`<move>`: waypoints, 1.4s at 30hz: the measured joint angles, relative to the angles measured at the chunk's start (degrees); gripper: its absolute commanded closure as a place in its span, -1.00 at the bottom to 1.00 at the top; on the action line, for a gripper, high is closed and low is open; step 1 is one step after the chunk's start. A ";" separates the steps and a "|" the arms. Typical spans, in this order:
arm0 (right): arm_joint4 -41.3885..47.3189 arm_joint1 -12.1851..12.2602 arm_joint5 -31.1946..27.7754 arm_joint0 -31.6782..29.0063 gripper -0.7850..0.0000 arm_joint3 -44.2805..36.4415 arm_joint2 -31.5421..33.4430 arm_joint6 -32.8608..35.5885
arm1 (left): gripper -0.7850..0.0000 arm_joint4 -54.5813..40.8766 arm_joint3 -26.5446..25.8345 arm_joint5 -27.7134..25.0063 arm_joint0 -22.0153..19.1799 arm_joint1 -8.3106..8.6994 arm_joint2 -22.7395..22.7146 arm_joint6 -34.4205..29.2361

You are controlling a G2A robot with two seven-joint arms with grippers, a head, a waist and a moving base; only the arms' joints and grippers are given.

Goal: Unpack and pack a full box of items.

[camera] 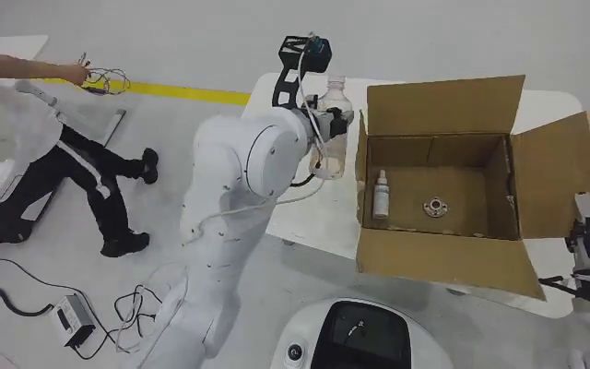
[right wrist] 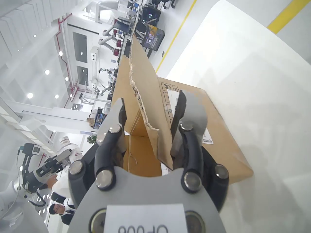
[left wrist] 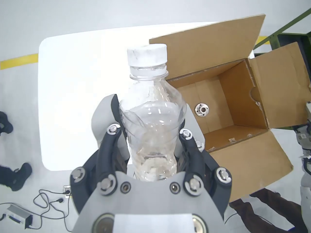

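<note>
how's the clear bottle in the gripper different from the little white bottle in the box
The clear bottle is see-through and looks empty; the small white bottle is opaque. The clear bottle is plainly the larger one; the small white bottle is slim and short. The clear bottle is clamped in the left gripper outside the box; the small white bottle rests inside the box, untouched. Both are bottles.

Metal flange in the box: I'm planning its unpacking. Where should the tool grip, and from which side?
Likely the raised centre hub of the metal flange, from straight above: it lies flat on the box floor, clear of the walls; its low rim offers little to pinch.
</note>
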 measured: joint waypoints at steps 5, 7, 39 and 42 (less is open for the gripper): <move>-3.29 0.01 -2.12 -0.60 -1.00 -0.46 2.27 -0.18 | 1.00 4.24 0.24 0.06 3.27 0.28 -2.11 0.06; -3.47 -0.01 -2.36 -0.76 -1.00 -0.77 3.30 -0.19 | 1.00 5.90 0.40 0.05 4.58 0.46 -2.54 0.06; -6.10 -0.23 -13.43 -2.16 -1.00 -3.12 15.61 6.74 | 1.00 14.34 8.88 -13.72 17.06 1.78 0.42 3.81; -6.13 -0.33 -14.61 -2.49 -1.00 -3.09 16.08 6.42 | 1.00 14.52 11.16 -16.99 17.48 1.96 0.69 4.12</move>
